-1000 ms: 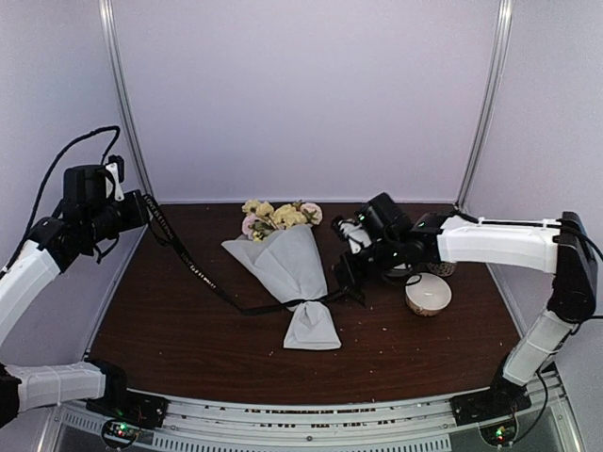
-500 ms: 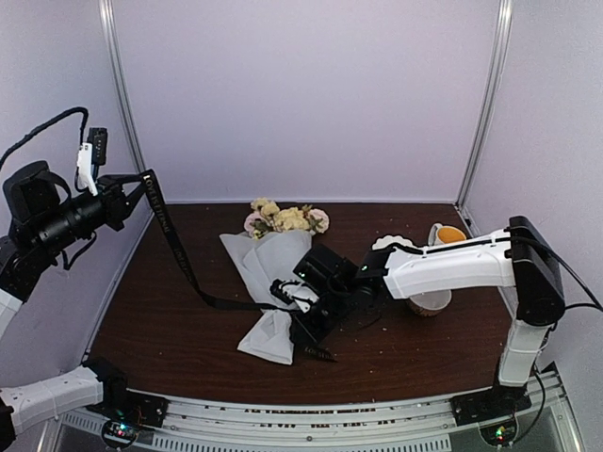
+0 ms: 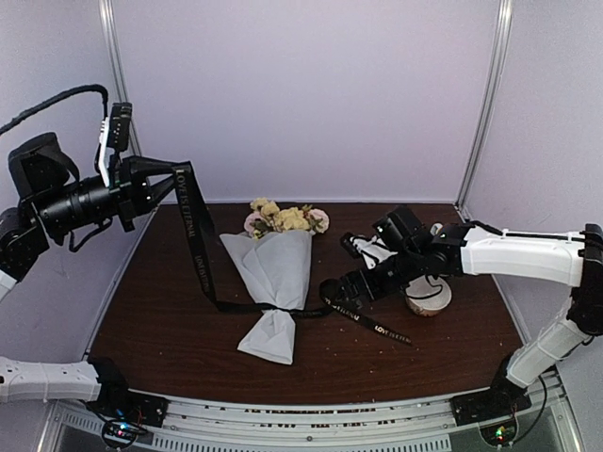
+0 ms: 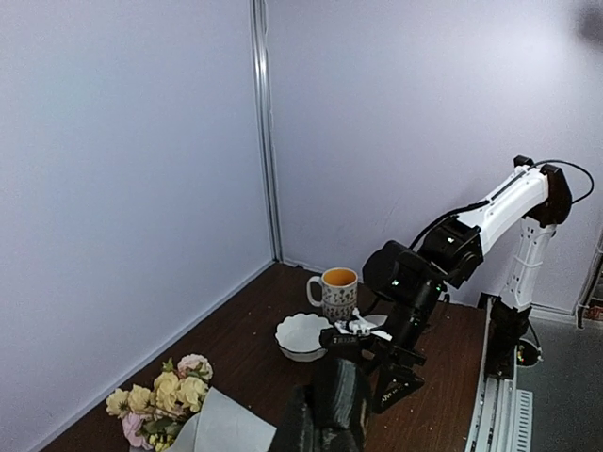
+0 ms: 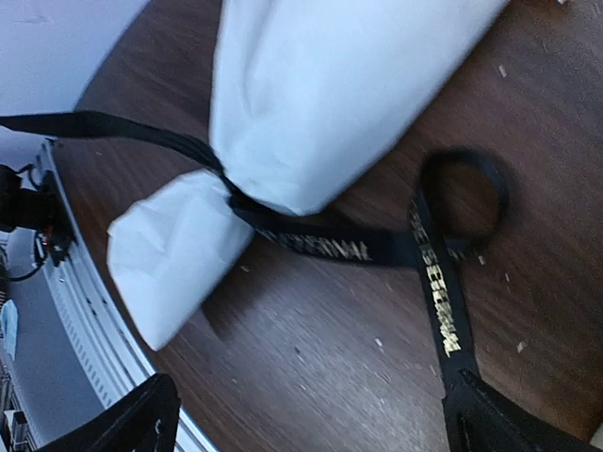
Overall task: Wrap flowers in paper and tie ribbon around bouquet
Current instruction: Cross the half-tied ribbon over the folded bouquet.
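Note:
The bouquet lies mid-table with the flowers [image 3: 283, 218] at the far end and a cone of paper [image 3: 274, 266] around the stems. The black ribbon [image 3: 195, 245] circles the cone's pinched neck. One end rises to my left gripper [image 3: 168, 184], which is shut on it high at the left. The other end makes a small loop [image 5: 462, 193], and its lettered tail [image 3: 382, 330] lies flat on the table. My right gripper [image 3: 337, 294] hovers just right of the neck, open, with nothing between its fingers [image 5: 141, 419]. The tail's tip lies clear of the right finger.
A white bowl [image 4: 303, 336] and a patterned mug [image 4: 337, 292] with an orange inside stand at the right, behind my right arm [image 3: 509, 250]. The dark wooden table [image 3: 170, 339] ends in a metal rail at the front. Pale walls close the back and sides.
My right gripper has opened, let go of the ribbon's tail and drawn back to the right of the bouquet. My left gripper has swung rightward with its end, and the bouquet has straightened.

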You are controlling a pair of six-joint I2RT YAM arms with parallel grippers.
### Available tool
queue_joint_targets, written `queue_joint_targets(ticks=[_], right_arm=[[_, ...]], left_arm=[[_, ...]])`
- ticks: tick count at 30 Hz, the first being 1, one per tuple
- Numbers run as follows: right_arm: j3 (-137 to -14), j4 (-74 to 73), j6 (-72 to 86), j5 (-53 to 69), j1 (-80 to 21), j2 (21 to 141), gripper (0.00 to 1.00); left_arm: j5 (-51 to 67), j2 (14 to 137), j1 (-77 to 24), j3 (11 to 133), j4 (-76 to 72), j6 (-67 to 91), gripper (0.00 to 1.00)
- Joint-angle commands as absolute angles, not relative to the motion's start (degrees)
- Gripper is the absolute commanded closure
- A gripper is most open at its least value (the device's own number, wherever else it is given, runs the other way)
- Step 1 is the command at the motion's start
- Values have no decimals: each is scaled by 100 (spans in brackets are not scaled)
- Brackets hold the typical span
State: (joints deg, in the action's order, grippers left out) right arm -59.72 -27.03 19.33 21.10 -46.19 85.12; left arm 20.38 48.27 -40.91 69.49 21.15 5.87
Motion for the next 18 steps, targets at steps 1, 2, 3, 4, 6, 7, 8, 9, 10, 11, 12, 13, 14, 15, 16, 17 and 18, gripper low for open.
queue_joint_targets(ticks=[1, 2, 3, 4, 6, 7, 8, 9, 10, 11, 12, 13, 14, 15, 16, 17, 18], right_arm=[[-6596, -1833, 1290, 2397, -4891, 8366, 0], [-6653, -1372, 1183, 2439, -4999, 8388, 0], [-6694, -953, 1042, 2463, -5140, 8425, 0], [-6747, -504, 850, 2500, -5278, 8478, 0], [-6872, 274, 470, 2689, -5579, 8635, 0], [-6937, 663, 330, 2818, -5706, 8759, 0], [-7000, 1006, 229, 3003, -5818, 8967, 0], [-7070, 1327, 144, 3160, -5912, 9153, 0], [-7186, 1519, 70, 3244, -5986, 9371, 0], [-7320, 1574, 10, 3244, -6052, 9560, 0], [-7465, 1567, -14, 3231, -6097, 9718, 1], [-7569, 1580, 14, 3200, -6121, 9854, 3], [-7617, 1638, 82, 3138, -6137, 9949, 7], [-7640, 1696, 144, 3029, -6166, 10032, 12], [-7651, 1725, 199, 2904, -6192, 10106, 16], [-7640, 1795, 258, 2776, -6214, 10179, 21], [-7608, 1876, 332, 2673, -6236, 10237, 27]], left_arm=[[1983, 5071, -4396, 7514, 2007, 67, 100], [1903, 5148, -4497, 7648, 2065, 2, 100], [1779, 5218, -4604, 7776, 2130, -71, 100], [1655, 5290, -4700, 7891, 2187, -137, 100], [1348, 5428, -4871, 8112, 2307, -271, 100], [1172, 5509, -4944, 8223, 2359, -313, 100], [999, 5594, -5007, 8336, 2403, -331, 100], [896, 5677, -5051, 8446, 2446, -334, 100], [840, 5763, -5100, 8554, 2485, -334, 100], [809, 5828, -5147, 8627, 2502, -334, 100], [790, 5894, -5183, 8673, 2507, -334, 100], [772, 5942, -5224, 8701, 2501, -346, 100], [730, 5992, -5267, 8723, 2497, -359, 100], [680, 6056, -5308, 8751, 2496, -356, 100], [649, 6097, -5339, 8780, 2500, -355, 100], [611, 6136, -5371, 8812, 2504, -352, 100], [587, 6171, -5392, 8836, 2500, -347, 100]])
